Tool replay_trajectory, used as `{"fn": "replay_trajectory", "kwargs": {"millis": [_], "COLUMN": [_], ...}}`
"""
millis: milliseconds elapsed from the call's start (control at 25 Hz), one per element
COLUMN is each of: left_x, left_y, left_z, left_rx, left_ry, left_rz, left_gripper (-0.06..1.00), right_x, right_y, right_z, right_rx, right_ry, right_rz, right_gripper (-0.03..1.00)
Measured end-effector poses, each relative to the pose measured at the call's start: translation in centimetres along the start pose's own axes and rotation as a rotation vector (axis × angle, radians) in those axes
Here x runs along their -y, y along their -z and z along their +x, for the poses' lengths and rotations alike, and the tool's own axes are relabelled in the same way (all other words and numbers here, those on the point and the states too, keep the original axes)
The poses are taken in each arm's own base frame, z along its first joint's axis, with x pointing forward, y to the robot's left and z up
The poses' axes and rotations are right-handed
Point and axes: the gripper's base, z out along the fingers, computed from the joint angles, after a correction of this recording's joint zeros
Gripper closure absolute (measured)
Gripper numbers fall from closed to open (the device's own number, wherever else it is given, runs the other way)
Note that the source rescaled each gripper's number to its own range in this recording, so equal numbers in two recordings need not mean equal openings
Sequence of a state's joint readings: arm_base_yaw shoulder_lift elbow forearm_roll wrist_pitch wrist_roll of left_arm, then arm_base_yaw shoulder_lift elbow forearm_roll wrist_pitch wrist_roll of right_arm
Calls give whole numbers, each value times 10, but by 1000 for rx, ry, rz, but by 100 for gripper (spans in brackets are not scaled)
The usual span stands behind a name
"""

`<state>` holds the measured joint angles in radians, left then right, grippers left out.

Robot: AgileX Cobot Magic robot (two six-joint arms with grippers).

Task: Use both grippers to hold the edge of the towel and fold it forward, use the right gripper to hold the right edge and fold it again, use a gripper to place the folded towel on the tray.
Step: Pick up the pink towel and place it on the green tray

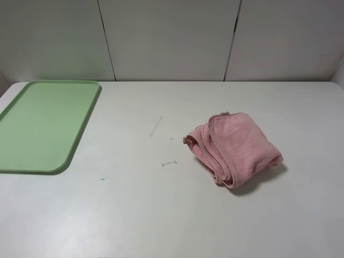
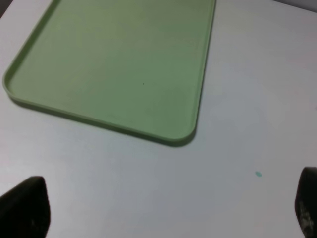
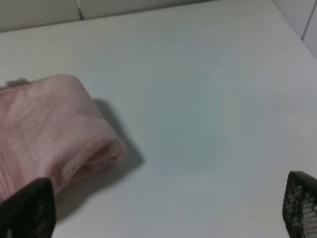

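Observation:
The dusty-pink towel (image 1: 234,148) lies folded in a thick bundle on the white table, right of centre; it also shows in the right wrist view (image 3: 47,129). The light-green tray (image 1: 43,126) sits empty at the far left and shows in the left wrist view (image 2: 119,64). Neither arm appears in the exterior high view. My left gripper (image 2: 166,210) is open and empty above bare table near the tray's front corner. My right gripper (image 3: 168,208) is open and empty beside the towel's right end, apart from it.
A small turquoise speck (image 1: 102,178) and faint scratch marks (image 1: 156,126) mark the table between tray and towel. White wall panels (image 1: 172,37) stand behind the table's far edge.

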<state>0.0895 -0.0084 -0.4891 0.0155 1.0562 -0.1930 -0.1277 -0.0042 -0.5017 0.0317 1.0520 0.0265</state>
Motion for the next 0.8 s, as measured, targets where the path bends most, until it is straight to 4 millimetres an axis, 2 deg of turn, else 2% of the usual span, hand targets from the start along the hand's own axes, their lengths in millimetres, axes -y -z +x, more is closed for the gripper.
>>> {"fn": "replay_trajectory", "kwargs": {"millis": [800], "left_x": [0], "left_y": [0], "left_z": [0], "left_rx": [0], "left_ry": [0], "left_rz": [0], "left_gripper": [-5], "right_x": [0], "right_y": [-2], "right_z": [0], "right_rx": [13], "right_ry": [-4], "right_rz": [-2], "right_gripper": [-3]}}
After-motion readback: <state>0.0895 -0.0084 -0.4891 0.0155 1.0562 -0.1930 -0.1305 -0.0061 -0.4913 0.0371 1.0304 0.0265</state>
